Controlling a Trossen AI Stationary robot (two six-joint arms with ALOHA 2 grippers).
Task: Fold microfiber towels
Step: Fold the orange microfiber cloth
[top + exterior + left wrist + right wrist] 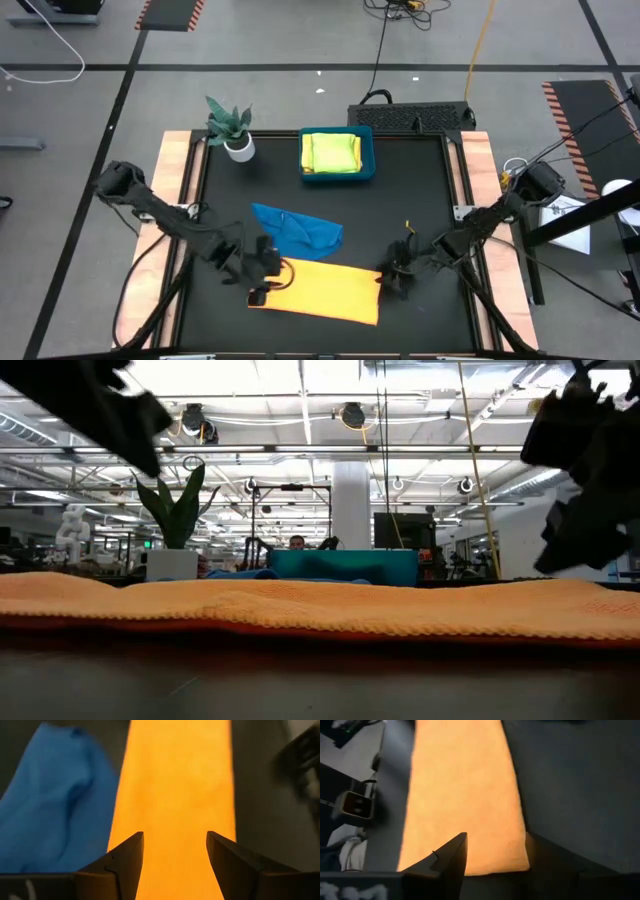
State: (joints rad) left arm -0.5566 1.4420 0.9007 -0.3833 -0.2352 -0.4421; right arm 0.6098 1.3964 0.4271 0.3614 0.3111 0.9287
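An orange towel [320, 288], folded into a long flat band, lies on the black table top near its front edge; it also fills the low view [320, 610]. My left gripper [266, 288] hovers open over the band's left end [175, 795], its fingers apart above the cloth. My right gripper [390, 280] stands open at the band's right end [470, 820]. A blue towel [297, 228] lies crumpled just behind the orange one, also seen in the left wrist view [50, 805]. Yellow and lime towels [330, 152] lie folded in the teal tray [368, 150].
A potted plant [232, 128] stands at the far left of the table, next to the tray. Wooden rails [172, 200] edge the black surface on both sides. The far right of the table [410, 200] is bare.
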